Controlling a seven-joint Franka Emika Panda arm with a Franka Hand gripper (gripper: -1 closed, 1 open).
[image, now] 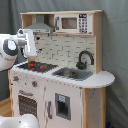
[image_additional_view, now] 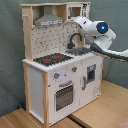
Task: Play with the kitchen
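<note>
I have the gripper (image: 31, 59) held well above hob height (image: 36, 65), near the kitchen's (image_additional_view: 40, 90) left end in the first exterior view. Its fingers are open. Next, probably a level move toward the kitchen's upper part.

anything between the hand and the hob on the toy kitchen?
Nothing visible. In the first exterior view the hand is held well above the height of the black hob of the kitchen, with only open air beneath it. The faucet and sink sit off toward the first exterior view's right, clear of that path.
</note>
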